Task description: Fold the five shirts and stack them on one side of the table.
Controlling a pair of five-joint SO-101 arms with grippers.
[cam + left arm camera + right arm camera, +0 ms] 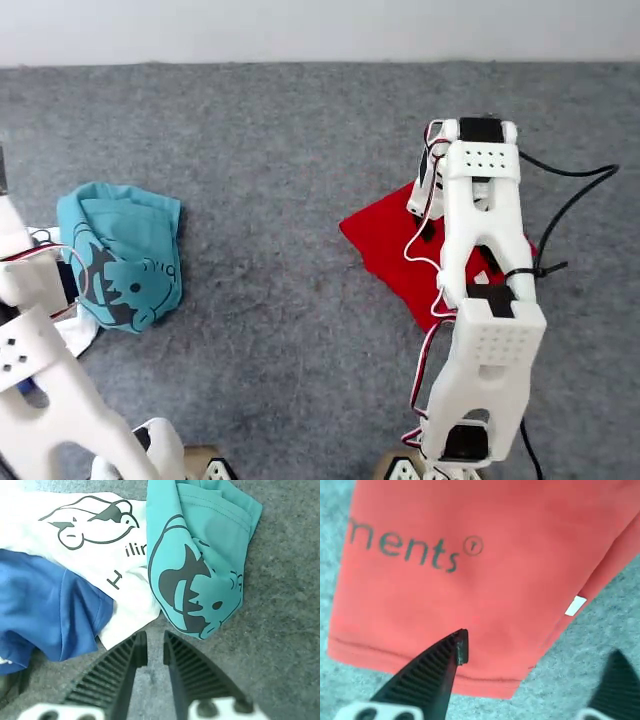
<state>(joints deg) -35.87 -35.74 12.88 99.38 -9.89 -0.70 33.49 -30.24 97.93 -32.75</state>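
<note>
A red shirt lies flat on the grey carpeted table at the right, partly under the right arm. My right gripper hovers open and wide over the red shirt's hemmed edge, with nothing between its fingers. At the left, a crumpled teal shirt with a dark print rests on a white shirt, beside a blue shirt. My left gripper is shut and empty, just short of the teal shirt, the white shirt and the blue shirt.
Bare carpet stretches between the two shirt groups and along the far side. A black cable runs off to the right behind the right arm. The left arm's white base stands at the near left corner.
</note>
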